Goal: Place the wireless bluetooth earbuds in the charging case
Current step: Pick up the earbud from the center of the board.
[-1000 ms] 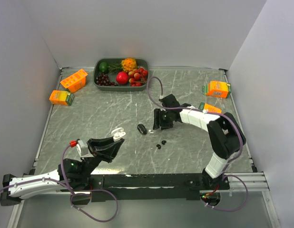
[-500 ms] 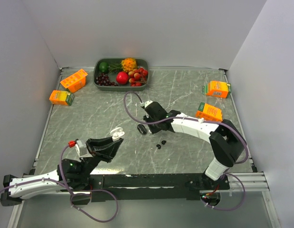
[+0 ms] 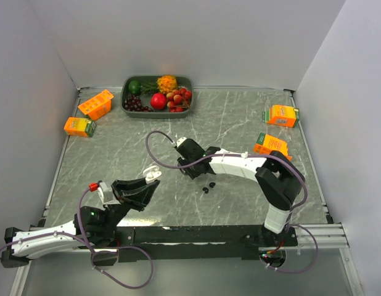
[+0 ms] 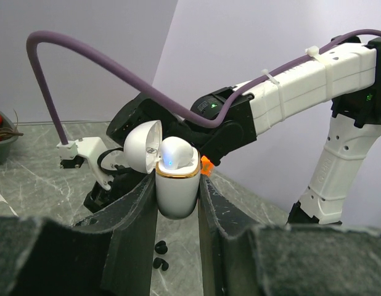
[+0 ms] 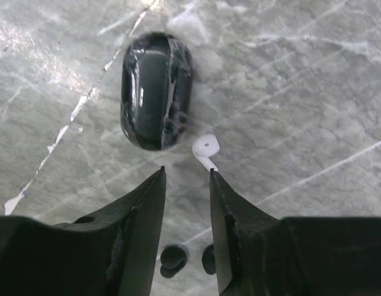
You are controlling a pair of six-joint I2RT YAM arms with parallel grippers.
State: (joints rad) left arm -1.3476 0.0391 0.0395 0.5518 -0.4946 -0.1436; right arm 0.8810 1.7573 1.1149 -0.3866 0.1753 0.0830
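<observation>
My left gripper [image 3: 145, 184] is shut on a white charging case [image 4: 176, 185] and holds it upright with the lid [image 4: 143, 145] open. One white earbud [image 4: 175, 154] sits in it. My right gripper [image 5: 187, 170] is open and empty, low over the table. A loose white earbud [image 5: 206, 148] lies just past its right fingertip. Beside that earbud lies a glossy black oval case [image 5: 156, 89]. Two small black earbuds [image 5: 174, 259] lie beneath the jaws and show in the top view [image 3: 208, 187]. In the top view the right gripper [image 3: 188, 164] hides the white earbud.
A grey tray [image 3: 126, 102] of fruit stands at the back. Two orange cartons [image 3: 96, 103] [image 3: 79, 126] lie at the far left, and two more [image 3: 282, 115] [image 3: 272, 145] at the right. Walls close in the table on three sides.
My right gripper has turned and moved slightly left near the black oval case and white earbud. The left arm and its case have not moved.
</observation>
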